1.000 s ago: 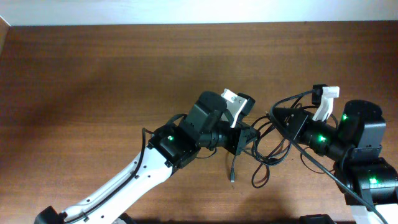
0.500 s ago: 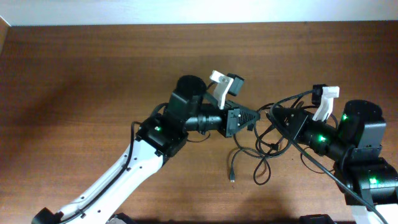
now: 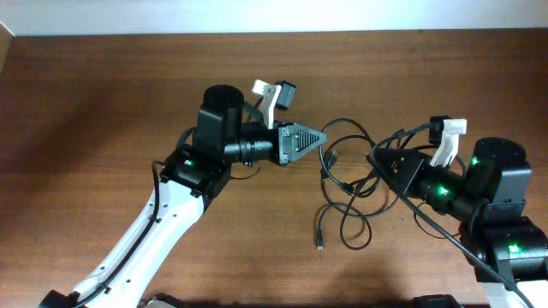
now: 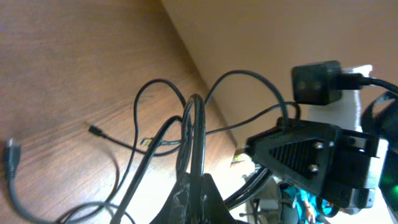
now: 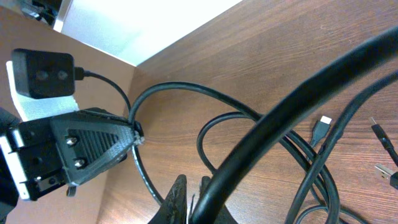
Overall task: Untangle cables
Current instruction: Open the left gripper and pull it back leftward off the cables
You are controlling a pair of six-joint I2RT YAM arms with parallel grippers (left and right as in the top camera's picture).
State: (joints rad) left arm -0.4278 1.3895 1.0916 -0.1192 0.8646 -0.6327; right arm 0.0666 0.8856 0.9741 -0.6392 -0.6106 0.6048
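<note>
Table (image 3: 103, 128): dark brown wood veneer, matte, with fine grain running left to right. A pale wall (image 3: 257, 15) runs along the far edge.

Cables (image 4: 198, 130): thin black cords, smooth, round in section. We find them right of centre on the table, strung between the two grippers and spilling nearward in loose, overlapping loops. In the left wrist view several strands rise together in a tight sheaf out of the fingertips, then fan apart into wide arcs over the wood. One free end lies on the near side of the heap and ends in a small USB plug (image 3: 320, 246) with a silvery tip. A second plug (image 5: 321, 127), flat and pale metal, rests on the wood among the loops. We cannot tell how many cords there are, because the crossings hide too much.

Left gripper (image 3: 323, 137): black ribbed plastic, tapering to a wedge that points right. Its jaws are pressed together and pinch the cables at the very tip. The arm behind it has a white shell and black joints.

Right gripper (image 3: 375, 157): the same black wedge shape, pointing left, near the left gripper's tip but not touching it. Its fingers are closed tight. A cord leaves right at the tips and crosses its own camera view as a thick blurred bar, so we read it as clamped on the cables.
</note>
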